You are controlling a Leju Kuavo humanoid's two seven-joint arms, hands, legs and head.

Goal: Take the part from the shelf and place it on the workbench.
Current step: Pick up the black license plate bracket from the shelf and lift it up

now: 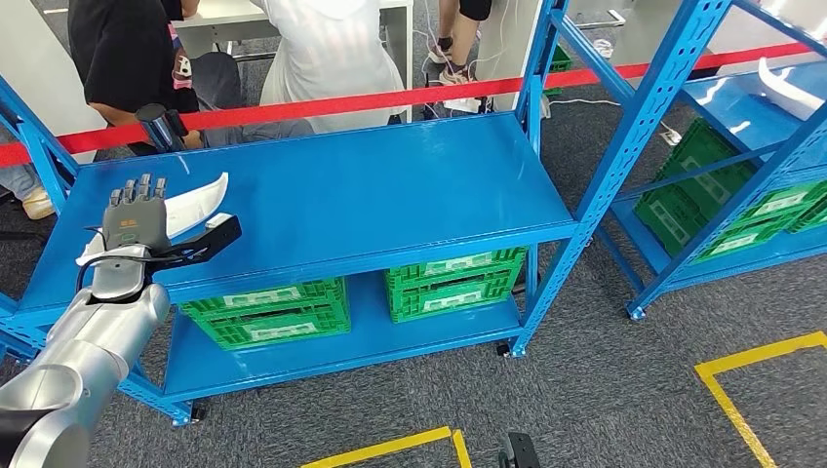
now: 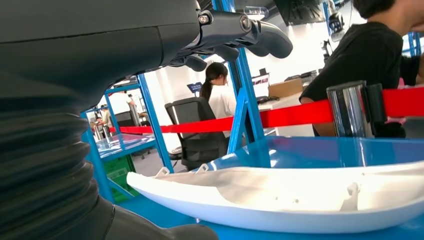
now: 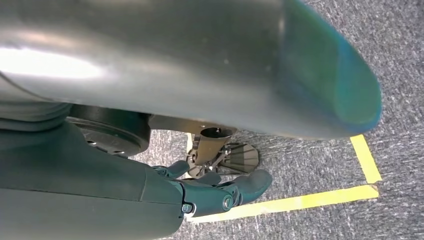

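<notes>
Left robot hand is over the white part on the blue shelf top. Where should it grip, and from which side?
Judging by the views, grip the white part across its narrow width near the middle, coming from above, where the left robot hand hovers open. It lies flat on the shelf top, a long shallow shell with thin raised edges and tapering ends, so the middle likely balances best.

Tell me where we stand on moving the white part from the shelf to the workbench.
Done: nothing yet; the white part lies flat on the blue top surface, so the move is still to be made. In hand: the left hand hovers over its near end with fingers spread, apparently not gripping. The right hand hangs empty above the floor. Left: grip the white part and carry it to the workbench; whether more parts follow, I cannot tell.
</notes>
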